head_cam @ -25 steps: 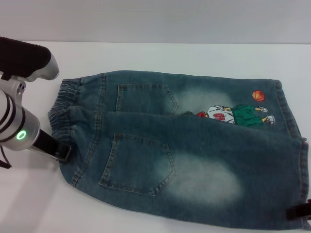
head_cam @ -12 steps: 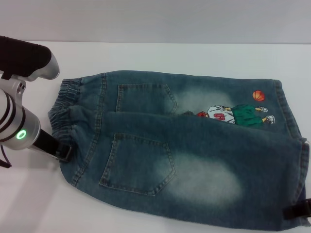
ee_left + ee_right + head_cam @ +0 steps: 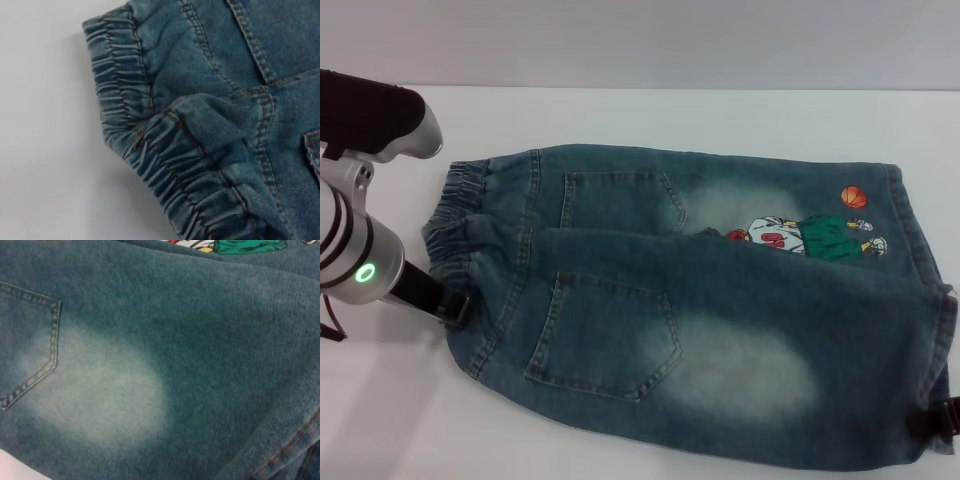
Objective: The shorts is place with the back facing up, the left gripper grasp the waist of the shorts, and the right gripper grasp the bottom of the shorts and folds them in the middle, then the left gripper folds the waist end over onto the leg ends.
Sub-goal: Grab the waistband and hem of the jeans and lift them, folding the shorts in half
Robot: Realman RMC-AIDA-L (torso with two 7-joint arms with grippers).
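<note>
Still the shorts (image 3: 700, 300) lie on the white table (image 3: 720, 115) unfolded, the legs side by side and slightly overlapping, with both back pockets up, so I judge the first fold not yet done. My left gripper (image 3: 455, 308) sits at the waist (image 3: 455, 225), at its nearer corner; I cannot tell whether its fingers pinch the band. My right gripper (image 3: 935, 420) shows only as a black tip at the hem corner farthest from the waist, grip unreadable. Left: folding one half lengthwise over the other, then bringing the waist over onto the leg ends (image 3: 930, 310).
</note>
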